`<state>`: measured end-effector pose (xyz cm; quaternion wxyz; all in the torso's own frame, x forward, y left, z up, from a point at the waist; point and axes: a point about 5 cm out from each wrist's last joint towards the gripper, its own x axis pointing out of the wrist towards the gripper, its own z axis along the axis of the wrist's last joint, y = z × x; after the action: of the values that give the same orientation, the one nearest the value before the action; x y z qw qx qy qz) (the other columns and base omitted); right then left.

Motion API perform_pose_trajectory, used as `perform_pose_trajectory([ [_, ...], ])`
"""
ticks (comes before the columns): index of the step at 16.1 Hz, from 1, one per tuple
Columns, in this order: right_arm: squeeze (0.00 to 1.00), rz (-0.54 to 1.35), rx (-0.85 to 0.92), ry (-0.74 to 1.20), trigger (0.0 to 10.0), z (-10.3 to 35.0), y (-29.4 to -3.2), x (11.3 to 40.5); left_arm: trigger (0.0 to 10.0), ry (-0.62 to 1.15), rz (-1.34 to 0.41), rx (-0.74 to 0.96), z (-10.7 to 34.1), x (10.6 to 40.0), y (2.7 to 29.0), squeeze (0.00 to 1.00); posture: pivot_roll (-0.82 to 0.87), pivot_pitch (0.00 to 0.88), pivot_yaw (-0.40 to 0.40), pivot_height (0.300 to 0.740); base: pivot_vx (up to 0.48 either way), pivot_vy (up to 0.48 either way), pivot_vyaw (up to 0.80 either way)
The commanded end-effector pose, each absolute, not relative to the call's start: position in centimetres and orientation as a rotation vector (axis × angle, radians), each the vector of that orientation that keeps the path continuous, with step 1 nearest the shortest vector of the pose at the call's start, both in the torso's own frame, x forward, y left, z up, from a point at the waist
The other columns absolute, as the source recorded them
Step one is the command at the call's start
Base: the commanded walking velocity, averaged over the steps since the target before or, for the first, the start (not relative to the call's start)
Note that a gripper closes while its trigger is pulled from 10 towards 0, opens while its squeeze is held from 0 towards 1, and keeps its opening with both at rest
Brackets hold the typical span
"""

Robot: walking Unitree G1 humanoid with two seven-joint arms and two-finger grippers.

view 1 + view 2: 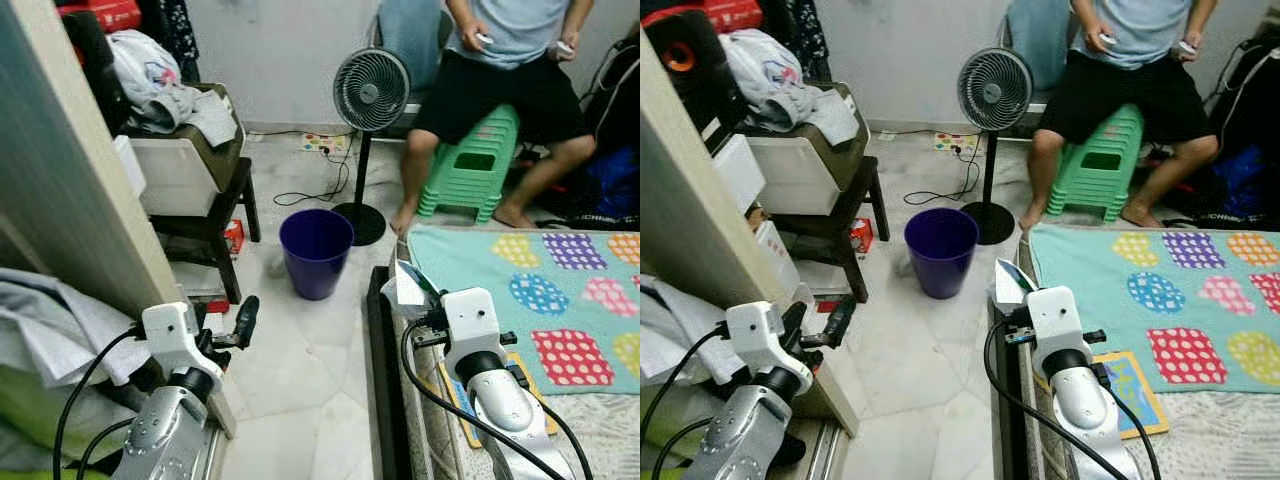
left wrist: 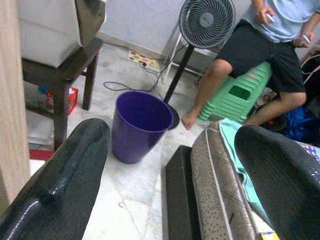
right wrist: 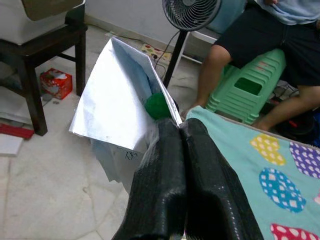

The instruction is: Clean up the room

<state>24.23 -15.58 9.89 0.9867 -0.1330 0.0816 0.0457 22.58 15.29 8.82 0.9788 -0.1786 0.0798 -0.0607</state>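
right tool point(image 3: 181, 131) pinched on wrapper point(image 3: 117, 107) | purple bin point(image 1: 315, 250) up-left of it, frame centre | left tool point(image 2: 170, 165) open, empty

Ahead of you a grey pedestal fan point(image 1: 370, 90) stands on the pale marble floor point(image 1: 300, 370), its black cord trailing to a multicoloured power strip point(image 1: 326, 143). A person point(image 1: 505, 70) sits on a stack of green plastic stools point(image 1: 472, 165) beside the fan. A dark wooden side table point(image 1: 205, 215) at left carries a white box point(image 1: 175, 170).
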Motion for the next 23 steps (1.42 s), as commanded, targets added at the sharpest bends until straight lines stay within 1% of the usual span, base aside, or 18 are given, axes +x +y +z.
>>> perform_pose_trajectory([
  [1,0.00,0.100,-0.266,0.140,10.0,10.57,-15.45,24.32,10.0,0.160,-0.125,-0.356,8.77,22.66,15.23,0.00,-0.06,0.000,0.012,0.740,0.000,0.000,0.00],
  [23,0.00,0.122,-0.260,0.158,10.0,10.25,-15.01,24.29,10.0,0.172,-0.130,-0.353,8.52,22.56,15.08,0.00,-0.06,0.000,0.016,0.740,0.289,0.000,0.00],
])
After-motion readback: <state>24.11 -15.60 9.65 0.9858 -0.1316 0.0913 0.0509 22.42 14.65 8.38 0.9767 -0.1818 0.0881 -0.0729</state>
